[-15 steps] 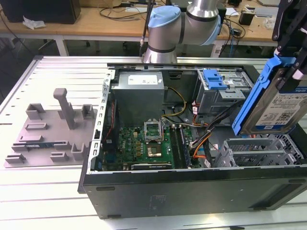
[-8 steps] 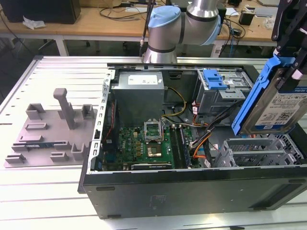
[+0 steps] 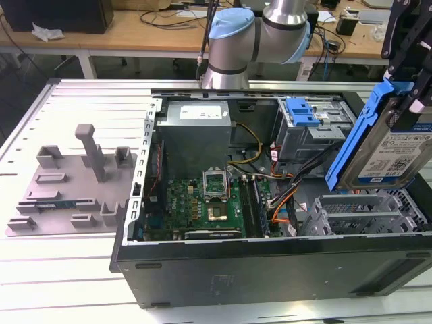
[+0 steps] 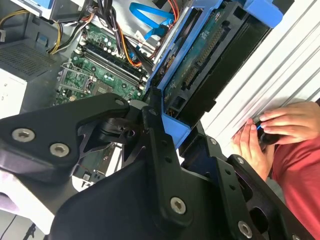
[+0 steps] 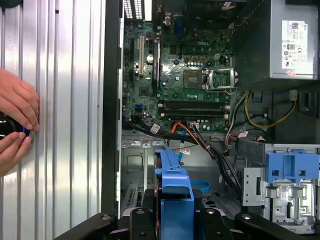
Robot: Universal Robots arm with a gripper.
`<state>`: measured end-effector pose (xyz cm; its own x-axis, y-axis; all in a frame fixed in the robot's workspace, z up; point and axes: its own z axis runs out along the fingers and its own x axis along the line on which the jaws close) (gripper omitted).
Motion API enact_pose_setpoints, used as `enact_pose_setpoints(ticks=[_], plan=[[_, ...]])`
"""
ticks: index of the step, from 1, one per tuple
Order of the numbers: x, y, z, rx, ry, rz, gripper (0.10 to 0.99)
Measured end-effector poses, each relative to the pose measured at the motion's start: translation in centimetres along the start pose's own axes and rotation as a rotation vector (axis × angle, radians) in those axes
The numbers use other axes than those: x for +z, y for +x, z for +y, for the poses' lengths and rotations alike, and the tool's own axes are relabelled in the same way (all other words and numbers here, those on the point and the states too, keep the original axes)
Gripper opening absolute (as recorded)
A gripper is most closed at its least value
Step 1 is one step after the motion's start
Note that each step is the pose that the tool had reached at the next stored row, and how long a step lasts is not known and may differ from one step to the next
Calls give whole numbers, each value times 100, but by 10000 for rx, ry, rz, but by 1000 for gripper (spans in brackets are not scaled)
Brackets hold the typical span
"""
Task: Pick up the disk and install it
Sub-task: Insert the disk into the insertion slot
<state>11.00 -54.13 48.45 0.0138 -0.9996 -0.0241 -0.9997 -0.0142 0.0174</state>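
Slatted bench, open case: claw clamps the disk, tilted over the cage. I'd level it first and keep off the cables.

— What is the claw gripping?
— The disk, seen edge-on, its blue bracket pinched between the black fingers.
— And beyond it?
— The open computer case: green motherboard, orange cables, grey power supply, and a blue latch on the drive cage.
— Outside the case?
— A person's hands rest on the ribbed metal counter, around a small dark object.
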Motion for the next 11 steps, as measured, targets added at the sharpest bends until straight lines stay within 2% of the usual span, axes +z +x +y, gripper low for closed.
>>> enact_pose_setpoints(ticks=[11], plan=[[69,7,-2,124,3,-2,369]])
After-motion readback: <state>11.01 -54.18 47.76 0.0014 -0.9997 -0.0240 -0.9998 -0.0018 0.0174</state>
